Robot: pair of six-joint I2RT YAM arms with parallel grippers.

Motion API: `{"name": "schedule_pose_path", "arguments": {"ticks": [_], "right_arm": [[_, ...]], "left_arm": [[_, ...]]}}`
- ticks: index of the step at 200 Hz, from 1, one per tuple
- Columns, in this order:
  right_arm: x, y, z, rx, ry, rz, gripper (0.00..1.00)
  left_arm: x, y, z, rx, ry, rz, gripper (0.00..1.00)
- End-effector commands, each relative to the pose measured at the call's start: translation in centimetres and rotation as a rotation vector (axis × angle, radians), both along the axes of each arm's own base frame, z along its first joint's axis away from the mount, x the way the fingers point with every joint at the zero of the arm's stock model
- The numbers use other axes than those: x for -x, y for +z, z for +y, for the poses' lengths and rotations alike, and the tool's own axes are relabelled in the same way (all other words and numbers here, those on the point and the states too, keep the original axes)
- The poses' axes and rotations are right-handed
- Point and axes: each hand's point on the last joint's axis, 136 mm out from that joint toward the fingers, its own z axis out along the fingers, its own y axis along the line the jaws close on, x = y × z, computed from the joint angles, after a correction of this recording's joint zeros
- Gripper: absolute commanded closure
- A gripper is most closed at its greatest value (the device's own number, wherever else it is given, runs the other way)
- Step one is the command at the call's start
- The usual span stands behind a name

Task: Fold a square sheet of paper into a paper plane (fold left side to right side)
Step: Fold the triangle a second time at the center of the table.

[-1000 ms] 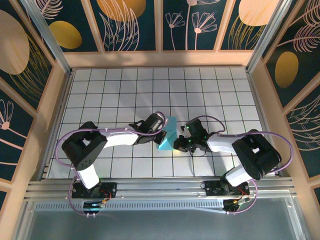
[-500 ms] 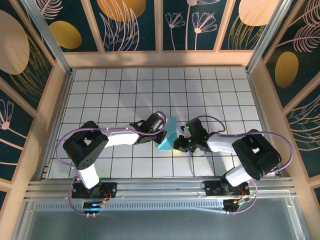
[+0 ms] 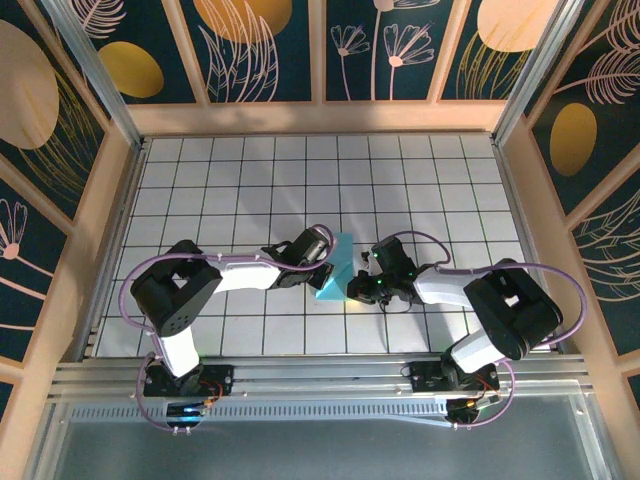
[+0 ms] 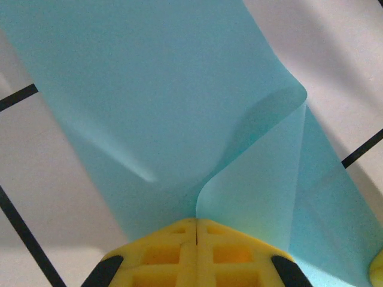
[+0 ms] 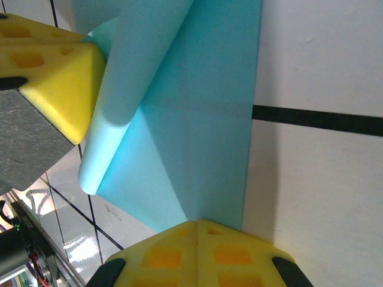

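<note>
Left pincer seemingly pinching paper, tiled table

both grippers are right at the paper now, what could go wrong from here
1. The paper has a layer bulging in a soft roll instead of lying flat; pressing it now could set a crooked crease.
2. The left gripper and right gripper, both shut, sit close together across the narrow paper; they might bump or drag it askew.

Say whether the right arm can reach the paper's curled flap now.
Probably yes: the right tool sits shut at the teal paper, its curled flap ahead, though the left tool crowds it.
</note>
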Motion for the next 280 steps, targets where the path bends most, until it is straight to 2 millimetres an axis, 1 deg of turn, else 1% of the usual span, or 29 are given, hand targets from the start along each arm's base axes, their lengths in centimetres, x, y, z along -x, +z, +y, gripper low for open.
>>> {"name": "schedule_pose_path", "arguments": {"ticks": [1, 48, 61, 80, 94, 112, 124, 126, 130, 141, 150, 160, 183, 204, 240, 280], "right_arm": [[0.8, -2.5, -2.2, 0.124, -0.031, 0.053, 1.00], [0.5, -2.1, -1.8, 0.105, -0.025, 0.045, 1.00], [0.2, -1.3, -1.4, 0.073, -0.025, 0.029, 1.00], [-0.5, 0.4, -0.7, 0.011, -0.023, -0.001, 1.00], [-1.1, 1.7, -0.4, -0.035, -0.028, -0.024, 0.96], [-1.8, 3.4, -0.4, -0.094, -0.045, -0.050, 0.93], [-1.7, 4.5, -0.1, -0.138, -0.037, -0.069, 0.92], [-2.2, 4.6, -0.5, -0.145, -0.059, -0.073, 0.92], [-2.6, 4.9, -0.7, -0.160, -0.071, -0.082, 0.92], [-3.1, 5.5, -0.7, -0.198, -0.090, -0.096, 0.93], [-3.5, 5.8, -0.4, -0.224, -0.102, -0.102, 0.96], [-3.7, 5.8, 0.1, -0.247, -0.101, -0.096, 1.00], [-4.5, 5.2, 1.1, -0.240, -0.105, -0.087, 1.00], [-5.5, 5.0, 1.7, -0.243, -0.118, -0.100, 1.00], [-6.8, 4.1, 2.2, -0.206, -0.122, -0.102, 1.00], [-7.4, 3.6, 2.6, -0.198, -0.118, -0.101, 1.00]], "left_arm": [[-0.5, -0.6, 0.3, -0.031, -0.001, -0.010, 1.00], [-0.5, -1.2, 0.5, -0.049, 0.000, -0.003, 1.00], [-0.4, -1.4, 0.5, -0.050, -0.003, 0.003, 1.00], [-0.3, -1.8, 0.5, -0.056, -0.005, 0.011, 1.00], [-0.2, -1.9, 0.6, -0.058, -0.006, 0.016, 1.00], [-0.1, -2.1, 0.6, -0.062, -0.007, 0.022, 1.00], [-0.1, -2.1, 0.6, -0.062, -0.008, 0.022, 1.00], [-0.1, -2.1, 0.6, -0.060, -0.007, 0.021, 1.00], [0.0, -2.1, 0.6, -0.061, -0.007, 0.023, 1.00], [-0.1, -2.0, 0.6, -0.058, -0.005, 0.020, 1.00], [-0.1, -2.0, 0.5, -0.058, -0.007, 0.020, 1.00], [-0.1, -2.0, 0.6, -0.058, -0.006, 0.020, 1.00], [-0.1, -1.9, 0.5, -0.056, -0.006, 0.021, 1.00], [-0.1, -1.9, 0.6, -0.059, -0.005, 0.019, 1.00], [-0.1, -2.0, 0.5, -0.058, -0.006, 0.022, 1.00], [-0.2, -1.9, 0.6, -0.062, -0.005, 0.017, 1.00]]}}
